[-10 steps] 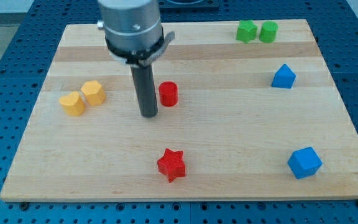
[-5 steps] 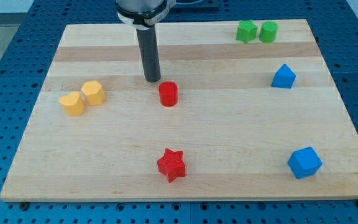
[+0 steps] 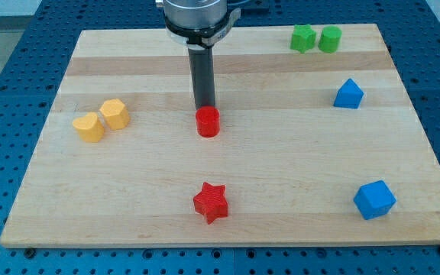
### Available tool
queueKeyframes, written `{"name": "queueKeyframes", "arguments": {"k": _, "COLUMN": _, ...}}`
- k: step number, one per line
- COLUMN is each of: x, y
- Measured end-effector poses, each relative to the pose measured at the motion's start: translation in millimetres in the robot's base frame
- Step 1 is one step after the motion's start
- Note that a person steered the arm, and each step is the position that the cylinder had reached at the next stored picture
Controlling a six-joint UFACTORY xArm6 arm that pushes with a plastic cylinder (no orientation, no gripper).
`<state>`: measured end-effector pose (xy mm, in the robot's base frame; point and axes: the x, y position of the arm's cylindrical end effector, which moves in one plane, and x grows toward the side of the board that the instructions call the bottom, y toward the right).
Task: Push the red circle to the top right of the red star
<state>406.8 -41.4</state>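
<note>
Your arm carries no pincer, only a dark rod, and my tip (image 3: pixel 204 108) sits right at the top edge of the red circle (image 3: pixel 208 122), touching it or very nearly so, on the side toward the view's top. You can see the red circle near the middle of the wooden surface (image 3: pixel 281 168), directly above the red star (image 3: pixel 211 202) in the view and well apart from it. At the view's left, two yellow blocks lie side by side: a yellow heart-like block (image 3: pixel 89 127) and a yellow hexagon-like block (image 3: pixel 114 113). Two green blocks (image 3: pixel 316 38) sit together at the top right. A blue block (image 3: pixel 348 94) stands at the right, and a blue cube-like block (image 3: pixel 374 200) sits near the bottom right.
</note>
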Motion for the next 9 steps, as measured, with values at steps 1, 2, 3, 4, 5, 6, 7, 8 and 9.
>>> {"name": "queueKeyframes", "arguments": {"k": 1, "x": 9.5, "y": 0.0}}
{"name": "queueKeyframes", "arguments": {"k": 2, "x": 25.8, "y": 0.0}}
{"name": "queueKeyframes", "arguments": {"k": 3, "x": 43.9, "y": 0.0}}
{"name": "queueKeyframes", "arguments": {"k": 4, "x": 59.2, "y": 0.0}}
{"name": "queueKeyframes", "arguments": {"k": 5, "x": 73.9, "y": 0.0}}
{"name": "queueKeyframes", "arguments": {"k": 6, "x": 87.5, "y": 0.0}}
{"name": "queueKeyframes", "arguments": {"k": 7, "x": 101.4, "y": 0.0}}
{"name": "queueKeyframes", "arguments": {"k": 8, "x": 112.9, "y": 0.0}}
{"name": "queueKeyframes", "arguments": {"k": 9, "x": 97.6, "y": 8.8}}
